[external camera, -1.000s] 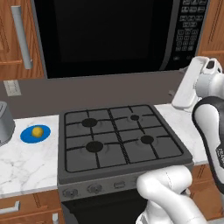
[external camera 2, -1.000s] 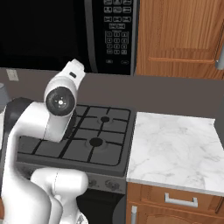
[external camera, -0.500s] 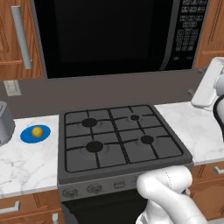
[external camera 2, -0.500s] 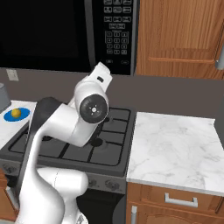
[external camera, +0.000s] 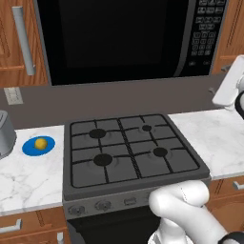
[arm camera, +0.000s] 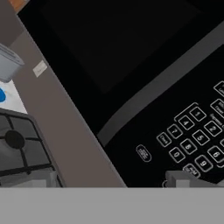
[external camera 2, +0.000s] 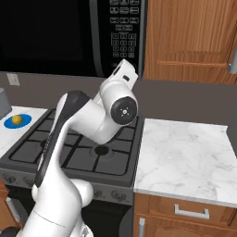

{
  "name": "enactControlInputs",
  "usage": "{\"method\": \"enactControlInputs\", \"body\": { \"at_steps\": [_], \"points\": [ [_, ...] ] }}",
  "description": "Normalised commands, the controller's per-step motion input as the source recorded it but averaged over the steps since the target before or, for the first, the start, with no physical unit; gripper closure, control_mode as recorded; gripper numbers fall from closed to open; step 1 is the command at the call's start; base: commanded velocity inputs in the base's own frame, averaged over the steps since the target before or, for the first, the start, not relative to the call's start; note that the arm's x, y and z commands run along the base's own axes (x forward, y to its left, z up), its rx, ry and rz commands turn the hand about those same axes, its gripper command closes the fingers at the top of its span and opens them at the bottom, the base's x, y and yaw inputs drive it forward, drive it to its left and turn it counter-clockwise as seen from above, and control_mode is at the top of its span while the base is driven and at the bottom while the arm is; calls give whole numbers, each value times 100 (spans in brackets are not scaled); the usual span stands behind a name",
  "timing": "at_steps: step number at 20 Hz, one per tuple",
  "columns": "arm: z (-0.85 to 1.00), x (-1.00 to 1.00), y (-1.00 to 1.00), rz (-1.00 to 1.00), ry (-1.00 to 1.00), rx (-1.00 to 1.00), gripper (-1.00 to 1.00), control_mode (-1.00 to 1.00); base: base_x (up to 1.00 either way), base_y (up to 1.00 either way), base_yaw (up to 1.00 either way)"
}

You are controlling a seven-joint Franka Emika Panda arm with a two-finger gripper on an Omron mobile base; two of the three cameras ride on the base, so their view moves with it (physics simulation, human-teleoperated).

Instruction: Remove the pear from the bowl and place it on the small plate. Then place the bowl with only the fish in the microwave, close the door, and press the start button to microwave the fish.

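The microwave (external camera: 114, 38) hangs over the stove with its glossy black door (external camera: 109, 35) shut. Its keypad (external camera 2: 123, 32) is on the right side and also appears large in the hand view, keypad (arm camera: 197, 140). The yellow pear (external camera: 41, 142) lies on the small blue plate (external camera: 29, 147) on the left counter; from the right, the pear (external camera 2: 16, 119) rests on the plate (external camera 2: 10, 123). The bowl and the fish are out of view. My gripper (external camera 2: 122, 69) is raised just below the keypad, open, holding nothing.
A black gas stove (external camera: 128, 152) lies below the microwave. A grey toaster (external camera: 5, 140) stands at the far left beside the plate. A marble counter (external camera 2: 185, 157) stretches to the right of the stove, with wooden cabinets (external camera 2: 190, 37) above it.
The arm has swung to the right and upward, bringing the hand from over the stove to below the keypad. The jaws have stayed open. Pear and plate have not moved.
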Motion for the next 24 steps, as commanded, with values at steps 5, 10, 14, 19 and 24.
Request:
{"method": "enactControlInputs", "body": {
  "at_steps": [5,10,14,19,24],
  "points": [
    [1,45,-25,0,-1,0,-100,-100,0,0,0],
    [0,41,-5,0,0,0,-100,-100,0,0,0],
    [0,30,0,0,0,0,-100,-100,0,0,0],
    [-3,5,0,0,0,0,-100,-100,0,0,0],
    [-4,0,0,0,0,0,-100,-100,0,0,0]
  ]
}}
